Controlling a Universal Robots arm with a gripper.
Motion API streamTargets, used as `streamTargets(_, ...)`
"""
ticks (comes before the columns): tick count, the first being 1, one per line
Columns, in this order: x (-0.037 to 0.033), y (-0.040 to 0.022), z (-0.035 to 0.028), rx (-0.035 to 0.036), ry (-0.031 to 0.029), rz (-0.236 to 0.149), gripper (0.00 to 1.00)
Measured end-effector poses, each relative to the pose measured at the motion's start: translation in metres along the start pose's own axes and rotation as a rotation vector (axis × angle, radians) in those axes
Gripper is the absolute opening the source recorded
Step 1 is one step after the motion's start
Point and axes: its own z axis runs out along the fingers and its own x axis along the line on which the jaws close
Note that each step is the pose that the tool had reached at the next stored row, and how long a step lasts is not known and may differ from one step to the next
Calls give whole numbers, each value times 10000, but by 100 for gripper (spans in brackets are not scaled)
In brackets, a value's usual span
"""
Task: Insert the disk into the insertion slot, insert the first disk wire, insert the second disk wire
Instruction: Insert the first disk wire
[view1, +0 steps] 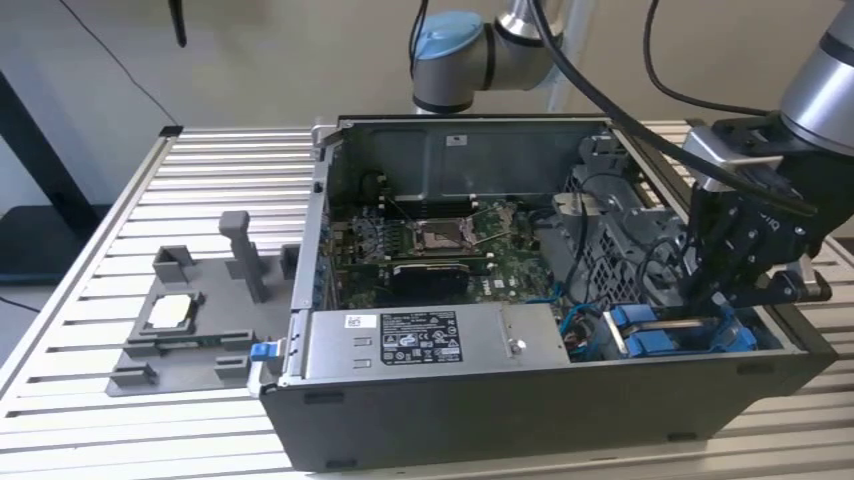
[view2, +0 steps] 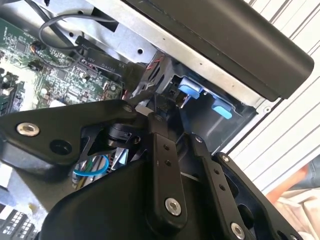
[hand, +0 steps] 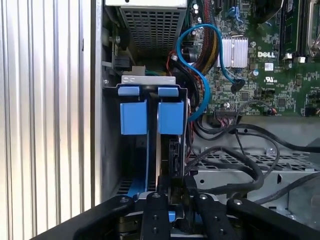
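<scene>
Currently the gripper (view1: 727, 300) reaches straight down into the corner of the open computer case (view1: 534, 410) at the exterior view's right, where the insertion slot (hand: 111, 150) sits just inside the case wall. The disk (hand: 171, 119) stands on edge in that slot, with the blue tab of its carrier frame at the end far from the gripper. This orientation suits the narrow upright bay and should let the carrier follow the blue guide rails. In the first wrist view the fingers (hand: 155, 210) appear drawn together at the near edge of the disk, on the plug of a black cable. Clearance is tight. A second blue fitting (hand: 133, 117) lies just beside the disk on one side, and a blue cable (hand: 200, 65) and a bundle of black cables (hand: 250, 170) crowd the other. The power-supply box (view1: 427, 345) stands well apart from the gripper. Free room for movement appears to lie above the bay.
</scene>
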Motion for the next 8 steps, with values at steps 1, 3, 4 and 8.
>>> streamTargets(1,0,0,-21,0,-3,0,27)
streamTargets(3,-2,1,-65,0,-2,-1,27)
streamTargets(4,-2,1,-83,0,-1,-1,27)
streamTargets(8,-4,2,-150,0,-2,-1,27)
